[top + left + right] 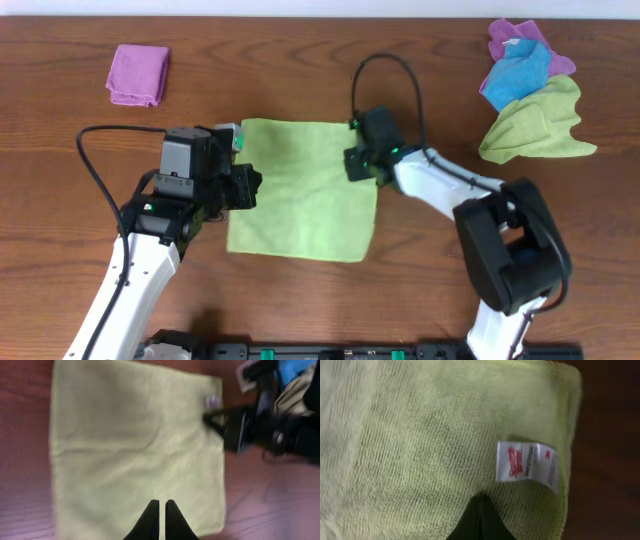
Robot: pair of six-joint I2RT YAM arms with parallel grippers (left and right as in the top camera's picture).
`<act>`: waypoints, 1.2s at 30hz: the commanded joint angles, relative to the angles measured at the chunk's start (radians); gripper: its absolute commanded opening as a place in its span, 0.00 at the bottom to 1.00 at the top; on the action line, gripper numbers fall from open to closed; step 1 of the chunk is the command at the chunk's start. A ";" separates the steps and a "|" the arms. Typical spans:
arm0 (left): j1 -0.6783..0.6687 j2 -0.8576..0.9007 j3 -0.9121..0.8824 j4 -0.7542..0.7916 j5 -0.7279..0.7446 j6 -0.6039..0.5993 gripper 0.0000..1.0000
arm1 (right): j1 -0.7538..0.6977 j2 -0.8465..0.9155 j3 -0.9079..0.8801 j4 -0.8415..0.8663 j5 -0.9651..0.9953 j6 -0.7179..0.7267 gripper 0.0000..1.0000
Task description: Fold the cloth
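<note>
Noted: one cloth (300,195), light green, roughly square, knit-textured. Spread open and flat in a single layer near the middle of a wooden table (300,60), edges slightly askew. Faint creases across the surface. Small white tag (526,462), red print, sewn near one corner.

a folded purple cloth (138,75) lies on the wooden table (300,60), well apart from the left gripper (250,186), beyond it and to its outer side. a heap of purple, blue and green cloths (530,95) sits well apart from the right gripper (356,163), to its outer side.
</note>
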 commanded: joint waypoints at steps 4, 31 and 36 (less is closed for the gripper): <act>0.001 -0.008 0.014 -0.023 -0.079 0.039 0.07 | -0.121 0.064 0.065 -0.029 -0.014 -0.035 0.02; 0.002 0.237 -0.145 0.004 0.074 0.112 0.06 | -0.034 -0.807 0.152 -0.748 -0.134 -0.074 0.61; 0.002 0.187 -0.249 0.032 0.108 0.105 0.08 | -0.034 -1.008 0.035 -0.793 -0.139 0.002 0.69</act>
